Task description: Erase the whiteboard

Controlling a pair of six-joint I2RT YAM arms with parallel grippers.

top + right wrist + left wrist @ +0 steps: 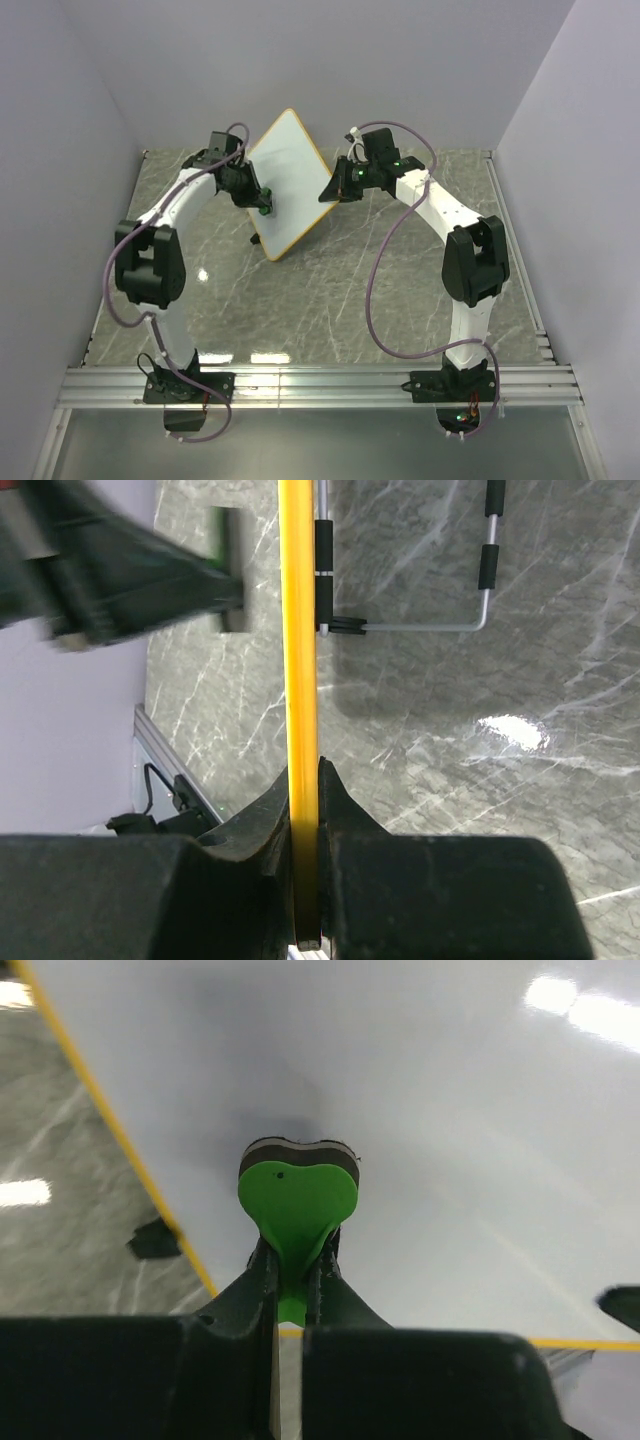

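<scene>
- Top view: the whiteboard stands tilted on edge on the marble table, between both arms.
- Left wrist: the left gripper is clamped on a green eraser, which is against the board's white face.
- Right wrist: the right gripper pinches the board's orange frame.

Nothing readable is showing in any of the three views: no text, label, brand, number or sign. The whiteboard is presenting a plain white face, and the green eraser is bearing only a tiny dark speck that is not forming any character.
</scene>
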